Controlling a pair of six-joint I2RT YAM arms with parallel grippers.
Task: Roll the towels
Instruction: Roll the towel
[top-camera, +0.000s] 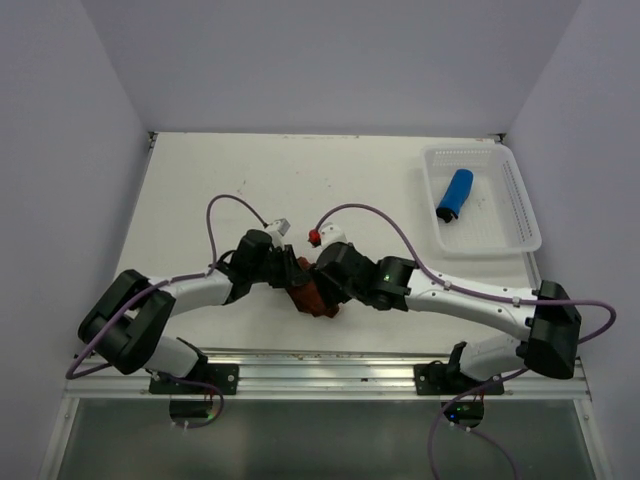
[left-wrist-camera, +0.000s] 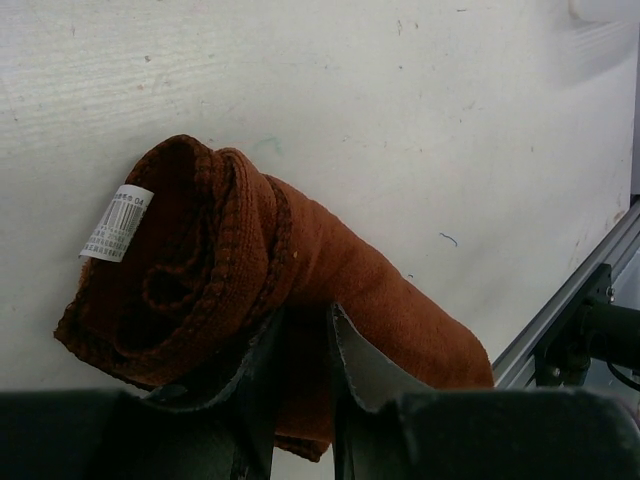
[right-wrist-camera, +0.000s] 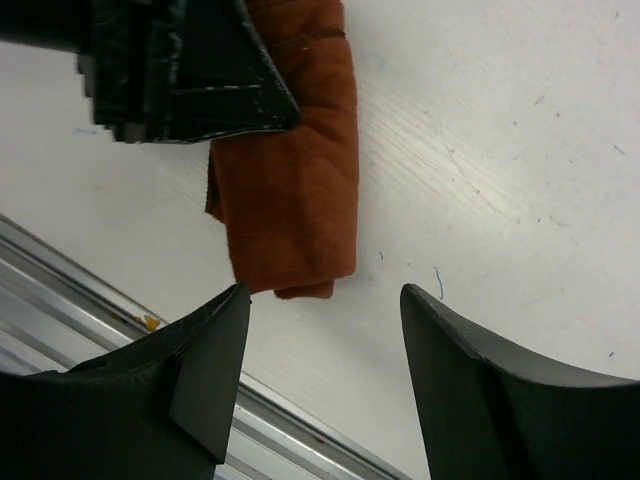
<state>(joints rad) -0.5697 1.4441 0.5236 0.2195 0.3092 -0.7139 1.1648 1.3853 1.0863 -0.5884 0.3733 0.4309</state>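
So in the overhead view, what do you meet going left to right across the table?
Left arm's claw → rolled rust-brown towel → right arm's claw, overlapping the towel → rolled blue towel inside the white mesh basket.

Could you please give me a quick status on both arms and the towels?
Left gripper pinching the rolled brown towel. Right gripper open, empty, beside the roll. Blue towel rolled, in the white basket. Nothing in the way.

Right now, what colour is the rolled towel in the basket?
Bright blue: the blue towel lies in the white basket, shown only in the top view.
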